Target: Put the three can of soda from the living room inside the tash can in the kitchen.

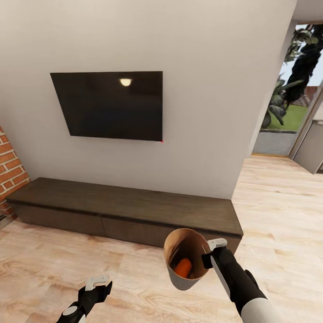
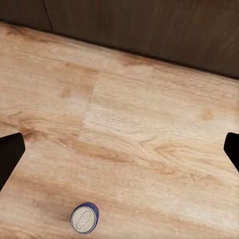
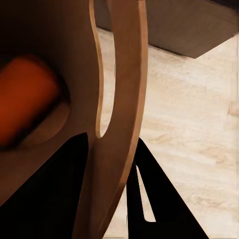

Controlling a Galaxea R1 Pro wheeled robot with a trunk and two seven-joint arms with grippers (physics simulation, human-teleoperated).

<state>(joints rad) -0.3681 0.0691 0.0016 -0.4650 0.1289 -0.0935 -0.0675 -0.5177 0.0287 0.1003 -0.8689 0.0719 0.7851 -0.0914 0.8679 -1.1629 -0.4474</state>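
My right gripper [image 1: 210, 253] is shut on the rim of the trash can [image 1: 181, 279], holding the pale grey, tan-lined bin tilted above the floor. One orange can of soda [image 1: 183, 267] lies inside it. In the right wrist view the bin's rim [image 3: 119, 99] runs between the dark fingers [image 3: 159, 199], with the orange can [image 3: 27, 99] blurred beyond it. My left gripper [image 1: 99, 285] hangs open low over the planks. In the left wrist view a dark blue can [image 2: 84, 218] with a silver top stands upright on the floor, below the wide-spread fingertips [image 2: 10, 152].
A long low dark wood cabinet [image 1: 125, 204] runs along the wall under a black wall TV [image 1: 110, 105]. Red brick [image 1: 9, 166] shows at the left edge. Glass doors [image 1: 291, 89] and light plank floor [image 1: 278, 202] open to the right.
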